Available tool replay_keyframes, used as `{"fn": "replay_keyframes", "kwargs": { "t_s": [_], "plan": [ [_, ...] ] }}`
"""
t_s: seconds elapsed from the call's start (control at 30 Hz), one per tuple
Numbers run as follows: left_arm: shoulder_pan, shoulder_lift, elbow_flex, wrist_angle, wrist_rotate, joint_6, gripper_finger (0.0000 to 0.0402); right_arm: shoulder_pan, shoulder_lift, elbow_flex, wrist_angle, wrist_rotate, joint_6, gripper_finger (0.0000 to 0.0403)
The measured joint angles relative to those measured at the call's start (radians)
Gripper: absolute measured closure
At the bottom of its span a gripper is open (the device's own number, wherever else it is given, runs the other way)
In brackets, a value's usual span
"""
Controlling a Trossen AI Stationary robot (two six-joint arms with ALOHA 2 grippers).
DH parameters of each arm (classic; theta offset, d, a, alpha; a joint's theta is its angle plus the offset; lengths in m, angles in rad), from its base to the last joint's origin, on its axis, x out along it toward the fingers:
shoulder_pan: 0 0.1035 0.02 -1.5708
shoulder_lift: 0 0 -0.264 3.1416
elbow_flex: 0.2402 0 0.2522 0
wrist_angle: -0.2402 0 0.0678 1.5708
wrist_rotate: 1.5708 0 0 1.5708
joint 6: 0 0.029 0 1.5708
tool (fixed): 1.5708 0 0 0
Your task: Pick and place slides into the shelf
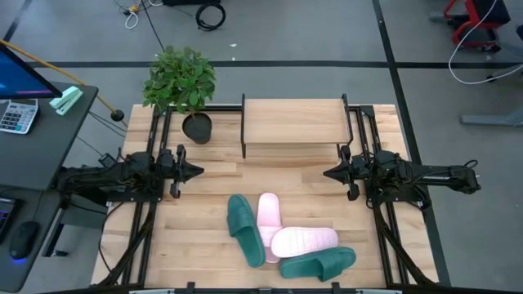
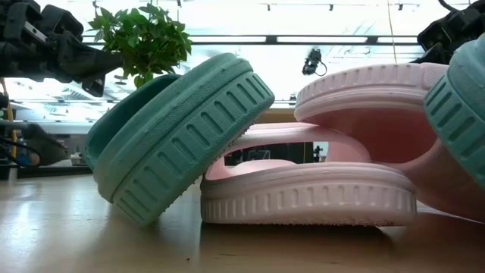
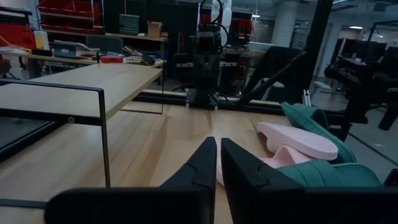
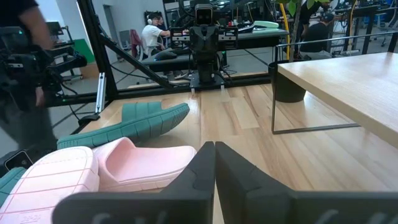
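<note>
Four slides lie in a heap at the table's near middle. One teal slide (image 1: pixel 242 229) leans tilted against a pink slide (image 1: pixel 268 216). A second pink slide (image 1: pixel 304 241) lies sole up across them, with the other teal slide (image 1: pixel 319 263) beside it. The low view shows the tilted teal slide (image 2: pixel 182 129) propped on the pink slide (image 2: pixel 311 193). The shelf (image 1: pixel 294 122) stands at the far middle on thin black frames. My left gripper (image 1: pixel 196 171) hovers left of the shelf's front, shut. My right gripper (image 1: pixel 329 173) hovers to the right, shut. Both touch nothing.
A potted plant (image 1: pixel 181 82) stands at the far left corner beside the shelf. Bare wood lies between the shelf and the heap (image 1: pixel 261 175). A desk with a keyboard (image 1: pixel 16 114) sits left of the table. People show in the room (image 4: pixel 152 37) beyond.
</note>
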Motion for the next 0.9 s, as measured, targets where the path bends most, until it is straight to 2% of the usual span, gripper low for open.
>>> {"fn": "replay_keyframes", "kwargs": {
  "t_s": [0.47,0.9],
  "plan": [
    [0.000,0.000,0.000,0.000,0.000,0.000,0.0378,0.000,0.000,0.000,0.000,0.000,0.000,0.0385],
    [0.000,0.000,0.000,0.000,0.000,0.000,0.0369,0.000,0.000,0.000,0.000,0.000,0.000,0.0385]
  ]
}}
